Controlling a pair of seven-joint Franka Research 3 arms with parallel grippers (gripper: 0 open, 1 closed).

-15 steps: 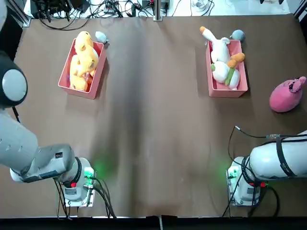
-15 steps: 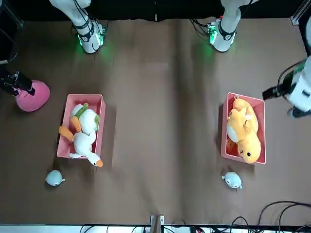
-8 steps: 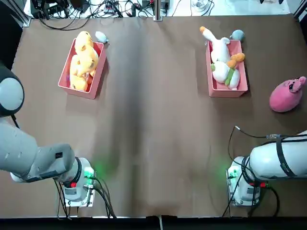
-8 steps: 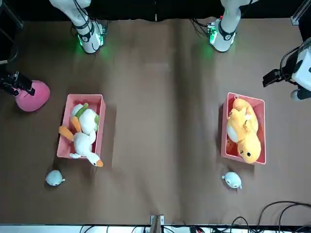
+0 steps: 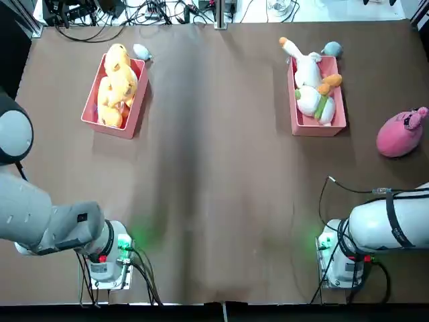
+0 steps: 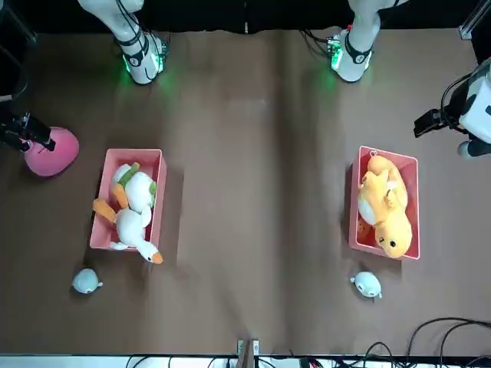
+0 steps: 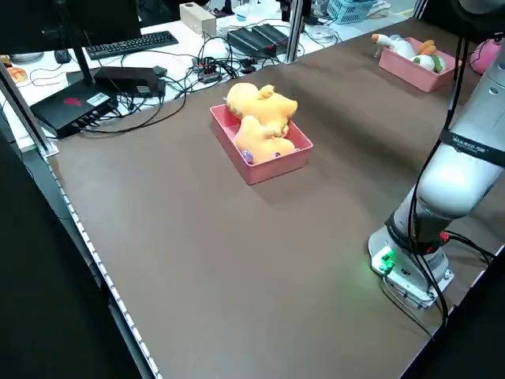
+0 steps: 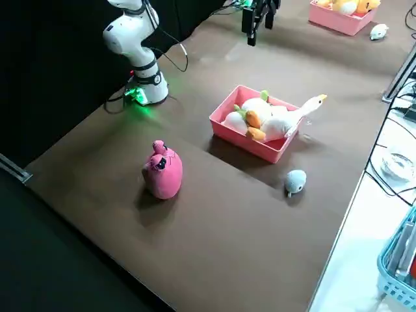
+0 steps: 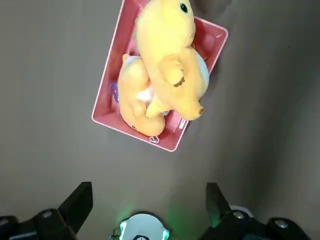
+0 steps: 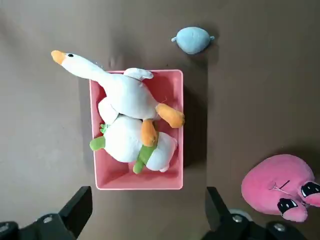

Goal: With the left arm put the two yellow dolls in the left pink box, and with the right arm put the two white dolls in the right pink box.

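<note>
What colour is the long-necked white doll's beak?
Orange beak, seen best in the right wrist view.

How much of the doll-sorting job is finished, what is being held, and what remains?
Done: both yellow dolls lie in the left pink box, both white dolls in the right one. In hand: nothing; the left gripper and right gripper are open. Left: apparently nothing.
</note>
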